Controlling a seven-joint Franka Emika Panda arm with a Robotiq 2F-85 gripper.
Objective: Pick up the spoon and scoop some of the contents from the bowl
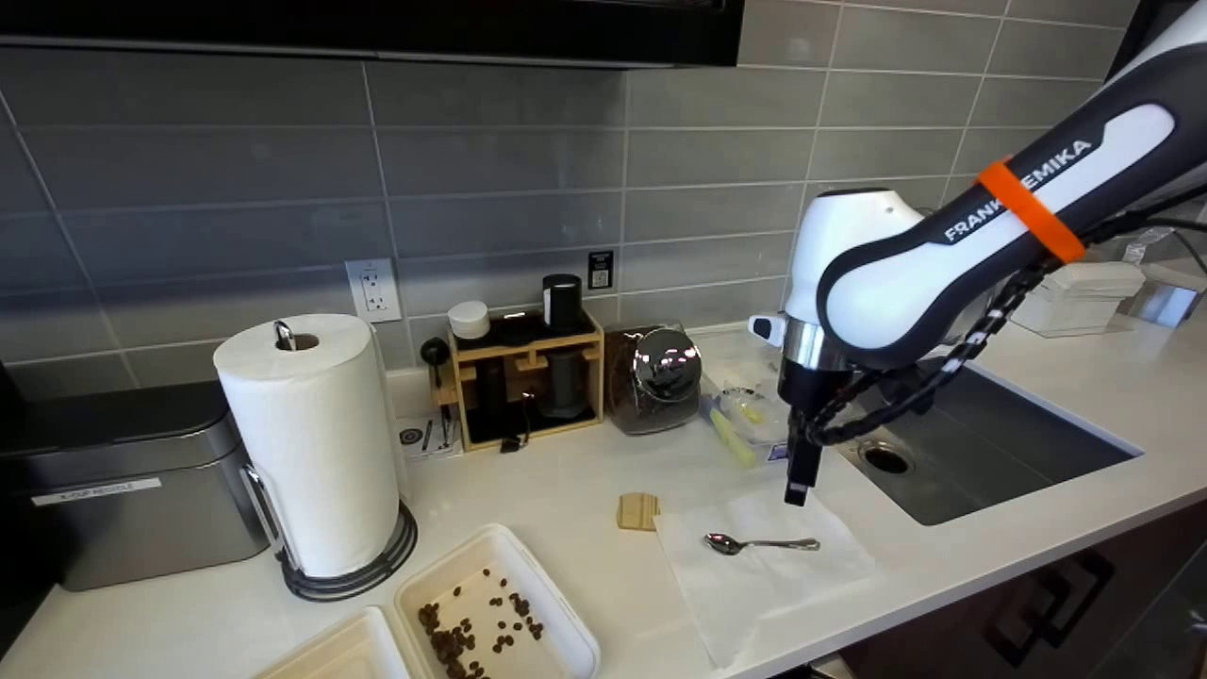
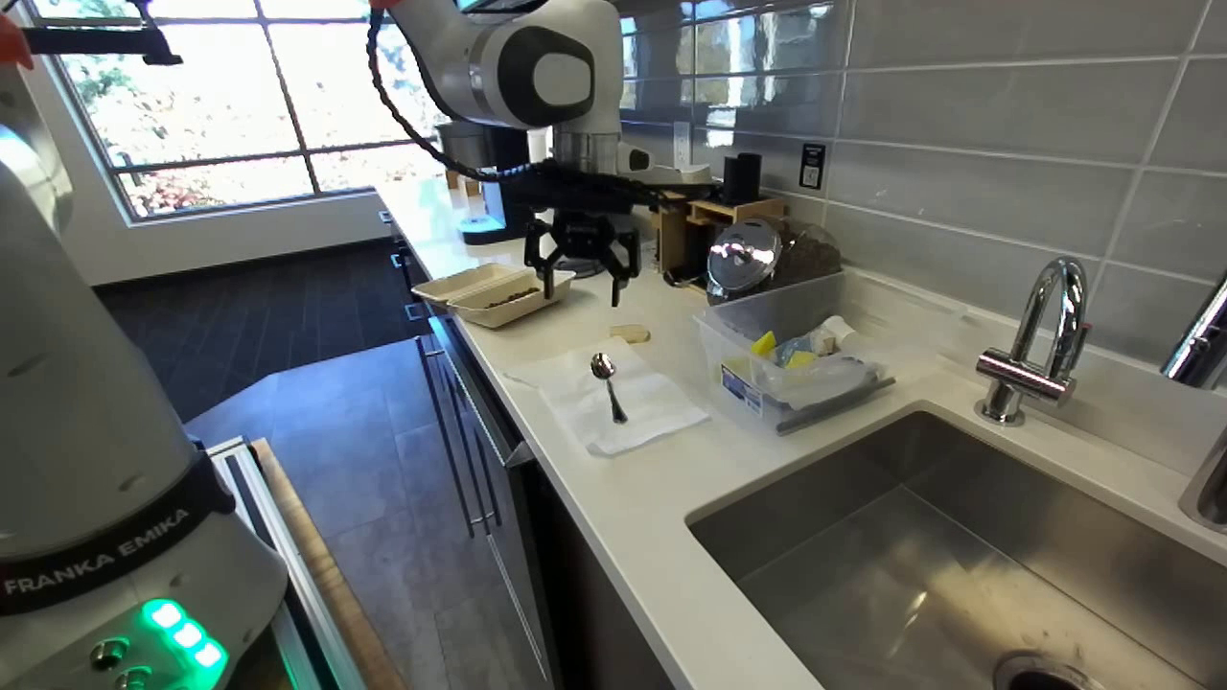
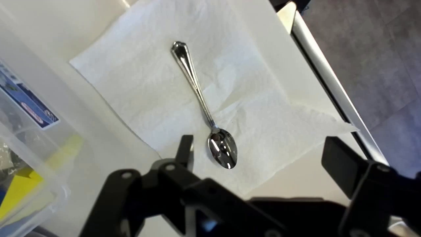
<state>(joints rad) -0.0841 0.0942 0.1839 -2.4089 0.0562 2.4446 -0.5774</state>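
The silver spoon lies on a white paper sheet on the counter; it also shows in an exterior view and in the wrist view. My gripper is open and empty above the paper. In the wrist view the spoon's oval end lies near the left finger, with its handle pointing up and away. The gripper also shows above the counter in both exterior views. The white bowl holds dark-brown contents.
A tan square piece lies beside the paper. A clear plastic bin stands near the paper and the sink. A paper towel roll, a glass jar and a wooden rack stand along the back. The counter's front edge runs near the paper.
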